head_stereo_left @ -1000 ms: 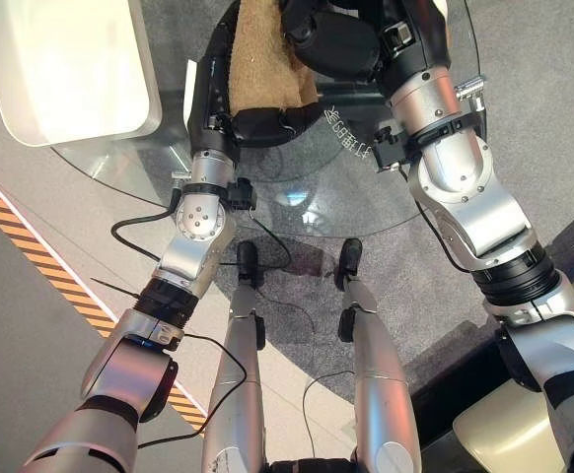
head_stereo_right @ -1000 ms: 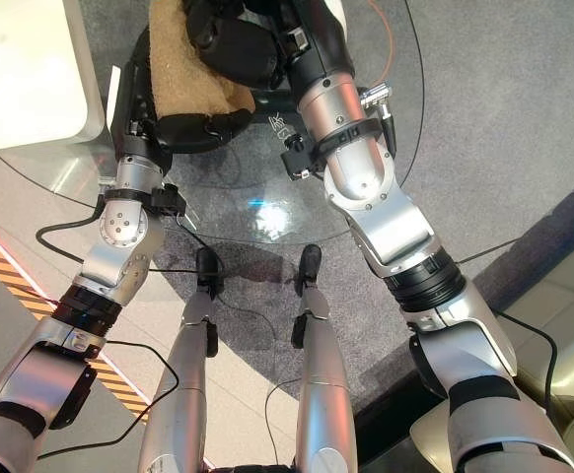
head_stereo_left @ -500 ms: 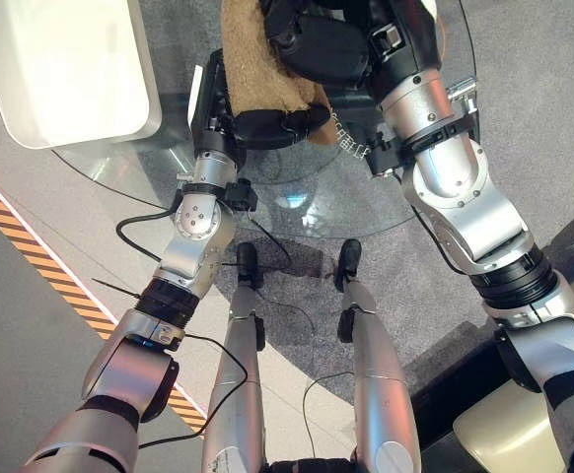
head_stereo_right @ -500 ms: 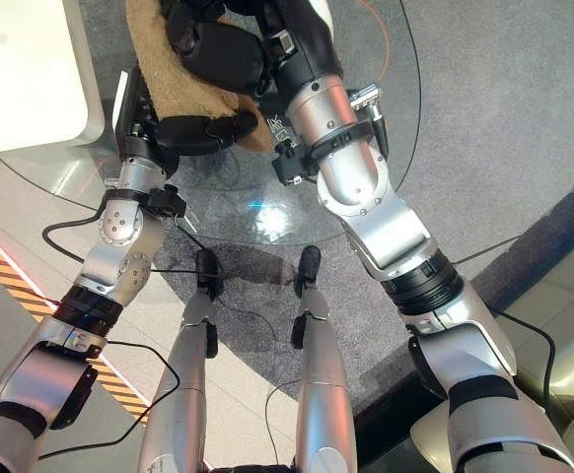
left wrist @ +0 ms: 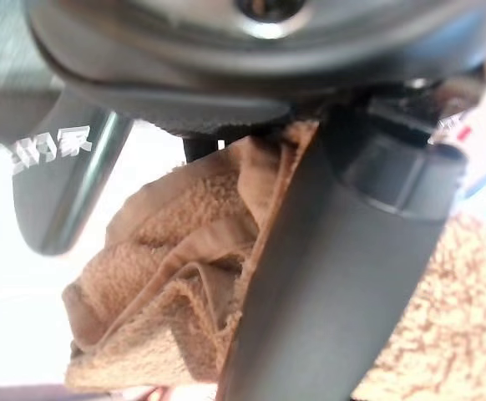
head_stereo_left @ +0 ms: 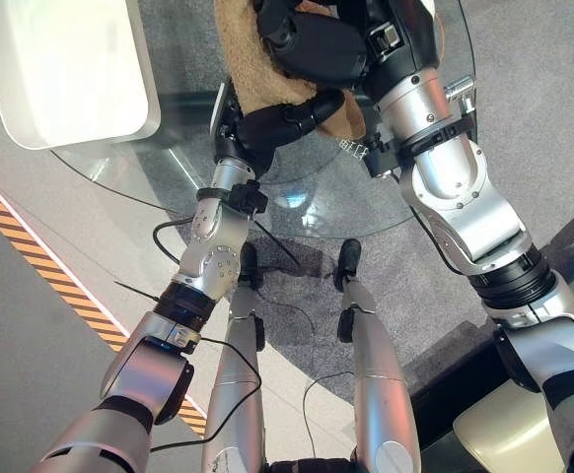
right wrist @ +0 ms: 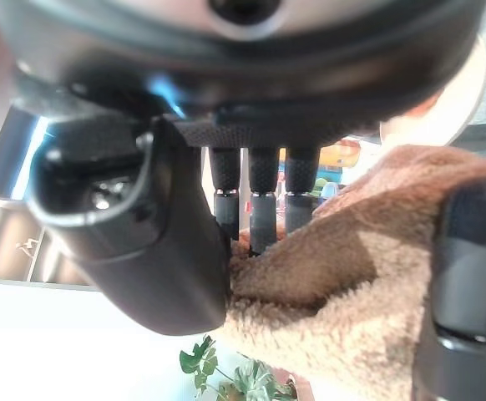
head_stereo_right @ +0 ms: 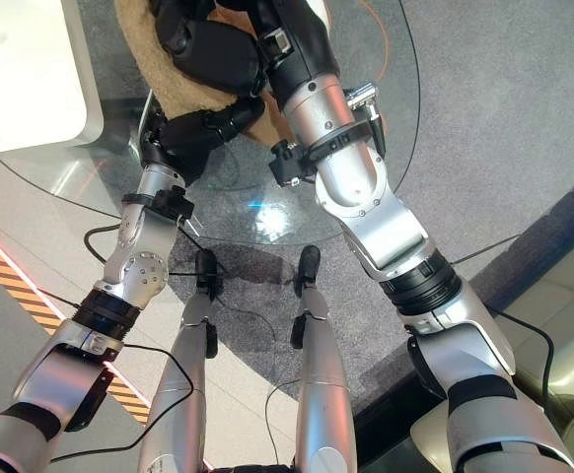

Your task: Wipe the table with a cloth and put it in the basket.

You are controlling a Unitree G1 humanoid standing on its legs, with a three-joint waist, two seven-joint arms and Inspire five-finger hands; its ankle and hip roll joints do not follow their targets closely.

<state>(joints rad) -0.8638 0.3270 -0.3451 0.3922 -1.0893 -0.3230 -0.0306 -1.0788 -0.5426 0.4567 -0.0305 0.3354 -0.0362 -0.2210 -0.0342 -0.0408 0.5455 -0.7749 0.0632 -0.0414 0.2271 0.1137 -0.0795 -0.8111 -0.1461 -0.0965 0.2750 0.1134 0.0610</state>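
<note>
Left eye view: both hands meet over the far part of the round glass table [head_stereo_left: 169,168]. The tan cloth [head_stereo_left: 243,59] is bunched between them. The left hand [head_stereo_left: 282,118] lies just under the cloth's near edge, fingers stretched out beneath it toward the right arm. The right hand [head_stereo_left: 312,44] sits on top of the cloth, above the left hand's fingers, its dark back toward the camera. A white basket [head_stereo_left: 60,69] stands well out to the left hand's outer side, apart from both hands and the cloth.

Right eye view: same arrangement. The cloth [head_stereo_right: 174,84] is pressed between the right hand [head_stereo_right: 213,54] above and the left hand [head_stereo_right: 203,123] below. The basket's [head_stereo_right: 31,89] white wall shows beyond the left arm.

Left wrist view: the cloth [left wrist: 159,276] hangs in folds right against the left hand [left wrist: 335,276]. The hand's dark bulk crosses in front of the cloth and touches it. Cannot tell from here whether its fingers close on the fabric or only carry it.

Right wrist view: the right hand's fingers [right wrist: 264,188] run straight down into the cloth [right wrist: 335,292], tips buried in the pile, the thumb [right wrist: 143,242] alongside pressing the fabric's edge. The hand pinches the cloth between thumb and fingers.
</note>
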